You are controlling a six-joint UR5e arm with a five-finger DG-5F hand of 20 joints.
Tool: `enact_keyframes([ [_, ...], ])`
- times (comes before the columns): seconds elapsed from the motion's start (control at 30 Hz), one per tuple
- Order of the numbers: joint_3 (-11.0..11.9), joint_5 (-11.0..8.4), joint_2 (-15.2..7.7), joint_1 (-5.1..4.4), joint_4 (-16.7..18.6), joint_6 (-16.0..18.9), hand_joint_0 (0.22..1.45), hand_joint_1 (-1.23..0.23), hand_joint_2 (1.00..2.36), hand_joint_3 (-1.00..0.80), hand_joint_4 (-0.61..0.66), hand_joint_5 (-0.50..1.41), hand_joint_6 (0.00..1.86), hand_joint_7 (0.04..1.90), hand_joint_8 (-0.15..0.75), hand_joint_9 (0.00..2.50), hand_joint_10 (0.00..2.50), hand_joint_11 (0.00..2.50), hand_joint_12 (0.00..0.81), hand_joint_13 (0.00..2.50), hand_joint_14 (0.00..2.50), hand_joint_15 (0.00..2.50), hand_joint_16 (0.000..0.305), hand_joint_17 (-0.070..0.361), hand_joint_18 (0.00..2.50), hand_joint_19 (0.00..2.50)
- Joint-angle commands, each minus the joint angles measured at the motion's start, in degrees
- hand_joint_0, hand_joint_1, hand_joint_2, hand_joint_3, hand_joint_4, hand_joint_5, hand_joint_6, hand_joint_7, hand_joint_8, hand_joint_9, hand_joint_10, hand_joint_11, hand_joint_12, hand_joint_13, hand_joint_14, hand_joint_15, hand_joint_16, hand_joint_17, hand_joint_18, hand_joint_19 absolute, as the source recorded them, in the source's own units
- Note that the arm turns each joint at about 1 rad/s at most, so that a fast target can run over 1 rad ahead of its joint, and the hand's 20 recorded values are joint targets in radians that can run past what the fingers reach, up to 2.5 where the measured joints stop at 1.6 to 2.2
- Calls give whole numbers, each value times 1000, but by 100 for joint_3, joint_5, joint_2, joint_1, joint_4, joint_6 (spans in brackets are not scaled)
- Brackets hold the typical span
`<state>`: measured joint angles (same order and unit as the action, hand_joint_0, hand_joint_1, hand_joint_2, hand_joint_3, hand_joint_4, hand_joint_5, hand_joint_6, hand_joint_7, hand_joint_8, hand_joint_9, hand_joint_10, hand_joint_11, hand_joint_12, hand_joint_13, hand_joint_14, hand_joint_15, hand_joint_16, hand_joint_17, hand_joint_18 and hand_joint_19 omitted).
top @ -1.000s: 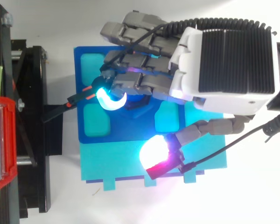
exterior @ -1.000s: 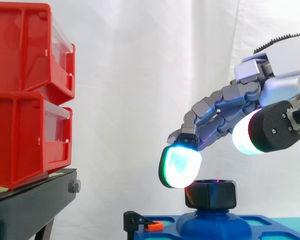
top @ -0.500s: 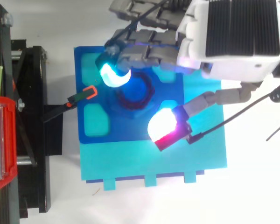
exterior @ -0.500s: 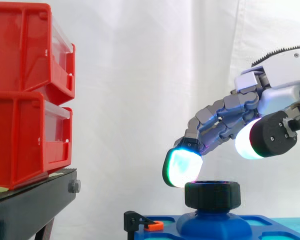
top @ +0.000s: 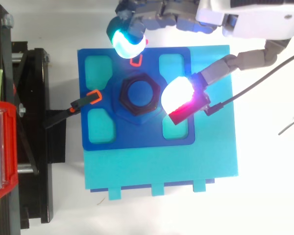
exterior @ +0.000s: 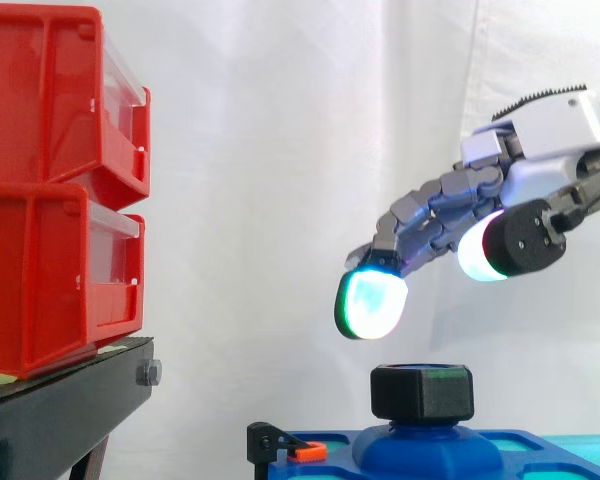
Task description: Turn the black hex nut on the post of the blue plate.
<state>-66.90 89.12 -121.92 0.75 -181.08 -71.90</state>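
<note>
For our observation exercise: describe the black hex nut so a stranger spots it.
Find the blue plate beside the black stand. A rounded blue post rises from its middle, topped by the black hex nut. No neighbour is black and hexagonal.

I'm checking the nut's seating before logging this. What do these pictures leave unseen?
What lies under the black hex nut: hidden by the nut, side view.
Base of the blue plate: cut by the side view's bottom edge.
Much of the hand: cut by the top view's upper edge.
</note>
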Motion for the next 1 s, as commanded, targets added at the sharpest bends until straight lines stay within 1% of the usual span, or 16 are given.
enact_keyframes([
  [0.0, 107, -17, 1, -40, -77, -17, 475, -458, 1000, -500, 222, -195, 502, 788, 270, 371, 0, 0, 372, 19, 0, 0, 50, 112, 0, 0],
  [0.13, 124, -70, 1, -145, 46, -17, 475, -458, 1000, -500, 223, -196, 502, 787, 271, 373, 0, 0, 372, 19, 0, 0, 50, 112, 0, 0],
  [0.2, 124, -87, -7, -180, 117, -17, 475, -455, 1000, -500, 222, -196, 502, 787, 270, 372, 1, 0, 372, 19, 0, 0, 50, 113, 0, 0],
  [0.27, 124, -140, -16, -286, 257, -17, 475, -454, 1000, -500, 222, -196, 502, 786, 270, 372, 0, 0, 371, 18, 0, 0, 50, 113, 0, 0],
  [0.3, 124, -158, -34, -304, 266, -17, 475, -455, 1000, -500, 222, -196, 502, 787, 269, 372, 0, 0, 371, 18, 0, 0, 50, 113, 0, 0],
  [0.4, 124, -219, -104, -400, 301, 1, 475, -455, 1000, -500, 220, -197, 502, 787, 270, 372, 0, 0, 371, 17, 0, 0, 50, 113, 0, 0],
  [0.43, 124, -254, -166, -444, 319, 9, 475, -455, 1000, -500, 220, -197, 502, 786, 269, 373, 1, 0, 370, 16, 0, 0, 50, 113, 0, 0],
  [0.5, 133, -281, -218, -470, 354, 27, 475, -454, 1000, -500, 220, -197, 502, 786, 270, 372, 0, 0, 370, 14, 0, 0, 50, 113, 0, 0],
  [0.57, 133, -325, -253, -541, 407, 53, 473, -454, 1000, -500, 220, -197, 502, 786, 270, 372, 0, 0, 370, 15, 0, 0, 50, 113, 0, 0],
  [0.63, 133, -369, -262, -585, 416, 62, 473, -453, 1000, -500, 218, -197, 502, 784, 269, 373, 0, 0, 370, 15, 0, 0, 50, 113, 0, 0],
  [0.7, 133, -474, -253, -655, 407, 62, 474, -452, 1000, -500, 217, -197, 502, 784, 270, 372, 0, 0, 371, 15, 0, 0, 50, 113, 0, 0],
  [0.77, 133, -527, -253, -690, 398, 62, 474, -452, 1000, -500, 218, -197, 502, 784, 269, 371, 0, 0, 370, 15, 0, 0, 50, 113, 0, 0],
  [0.8, 133, -553, -253, -734, 389, 62, 473, -452, 1000, -500, 218, -197, 502, 786, 270, 371, 0, 0, 371, 15, 0, 0, 50, 113, 0, 0],
  [0.83, 124, -562, -262, -743, 389, 62, 474, -452, 1000, -500, 216, -197, 502, 785, 270, 371, 0, 0, 371, 15, 0, 0, 50, 113, 0, 0],
  [0.87, 133, -580, -262, -787, 372, 62, 474, -452, 1000, -500, 215, -197, 502, 785, 271, 372, 0, 0, 371, 15, 0, 0, 50, 113, 0, 0],
  [0.97, 124, -650, -262, -857, 319, 62, 474, -451, 1000, -500, 217, -197, 502, 783, 271, 373, 0, 0, 371, 15, 0, 0, 50, 113, 0, 0],
])
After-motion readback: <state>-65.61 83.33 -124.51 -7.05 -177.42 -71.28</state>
